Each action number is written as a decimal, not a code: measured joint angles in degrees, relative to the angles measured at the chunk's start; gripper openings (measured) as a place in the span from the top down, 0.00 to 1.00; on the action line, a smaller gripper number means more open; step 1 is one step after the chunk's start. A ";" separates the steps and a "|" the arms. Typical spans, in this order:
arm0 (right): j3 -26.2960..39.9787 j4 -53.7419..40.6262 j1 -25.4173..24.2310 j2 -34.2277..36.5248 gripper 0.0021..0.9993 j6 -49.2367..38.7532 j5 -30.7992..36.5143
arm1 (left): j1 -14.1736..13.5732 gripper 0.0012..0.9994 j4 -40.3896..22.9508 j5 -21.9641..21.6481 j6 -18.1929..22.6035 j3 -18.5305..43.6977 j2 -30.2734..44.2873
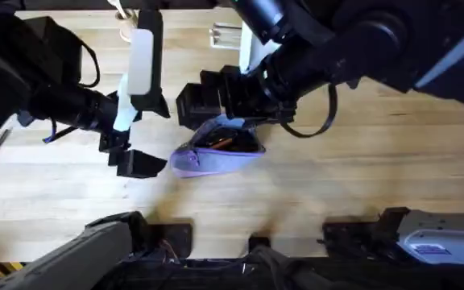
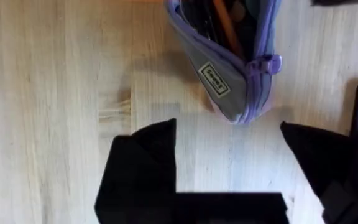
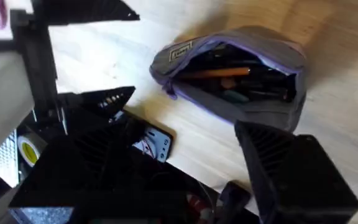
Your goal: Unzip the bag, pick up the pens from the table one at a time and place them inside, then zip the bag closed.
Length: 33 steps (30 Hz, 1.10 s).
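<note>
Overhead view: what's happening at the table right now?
Two arms are working over a lilac bag lying mid-table. The bag is unzipped and gaping, with an orange pen and darker items already inside. The right gripper hovers open just behind the bag; the left gripper sits open beside the bag's zipper-pull end, holding nothing. Zipping closed looks like the remaining step, though I can't rule out pens elsewhere.

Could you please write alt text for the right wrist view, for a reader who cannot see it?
A lilac-purple bag lies unzipped on the wooden table, an orange pen and darker items visible inside. The right claw is open just in front of the bag, holding nothing. The left claw is nearby, also open.
</note>
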 joint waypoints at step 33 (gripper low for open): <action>-14.40 29.10 13.85 10.07 0.14 3.56 13.49 | 13.48 0.00 -1.79 10.27 18.36 0.00 16.57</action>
